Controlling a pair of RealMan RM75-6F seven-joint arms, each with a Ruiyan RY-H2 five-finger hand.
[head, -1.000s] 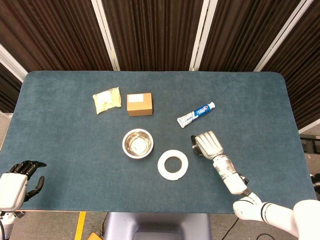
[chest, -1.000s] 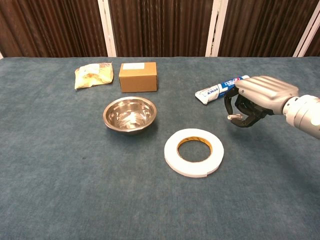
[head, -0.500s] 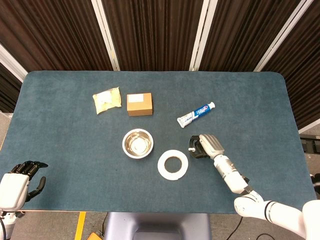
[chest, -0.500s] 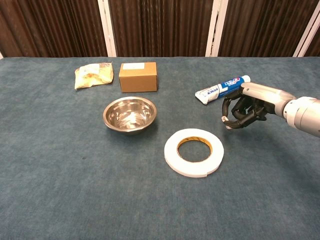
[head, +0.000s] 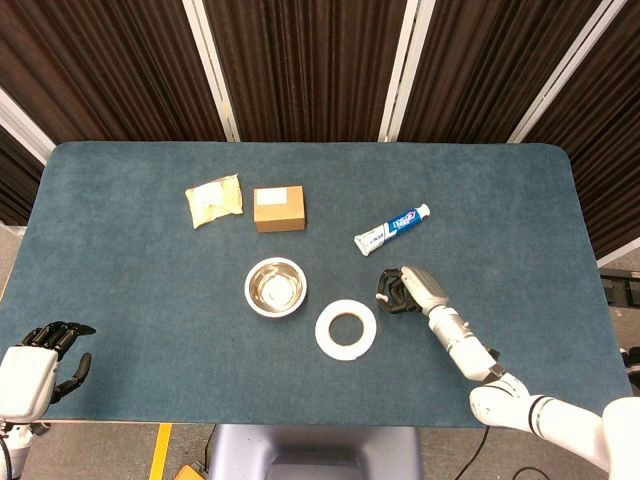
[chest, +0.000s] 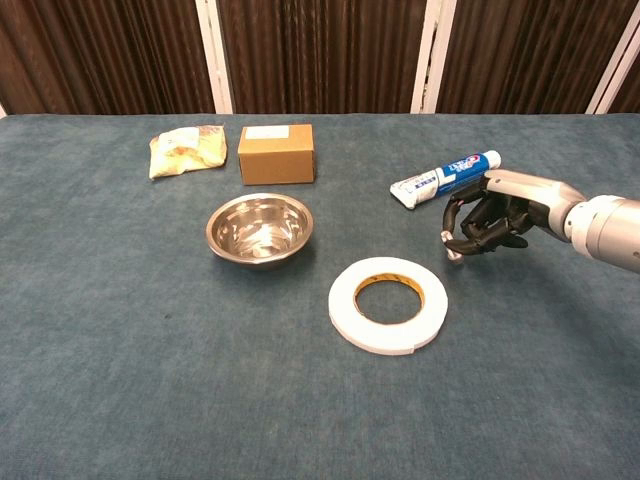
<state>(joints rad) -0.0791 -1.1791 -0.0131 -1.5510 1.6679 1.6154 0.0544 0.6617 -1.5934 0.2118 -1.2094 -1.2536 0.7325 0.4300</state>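
My right hand (head: 408, 289) (chest: 487, 215) hovers low over the table between the white tape roll (head: 346, 329) (chest: 388, 303) and the toothpaste tube (head: 392, 229) (chest: 444, 179). Its fingers are curled in and hold nothing. It touches neither the roll nor the tube. My left hand (head: 38, 360) rests at the table's near left corner with its fingers loosely apart and nothing in them; the chest view does not show it.
A steel bowl (head: 275, 287) (chest: 260, 227) stands left of the tape roll. Behind it lie a brown cardboard box (head: 279, 208) (chest: 276, 153) and a yellow snack packet (head: 214, 200) (chest: 187, 151). The blue table (head: 520, 220) extends to the right.
My right hand has turned its palm down and shifted slightly left toward the tape roll. Its fingers stay curled. The left hand has not moved.
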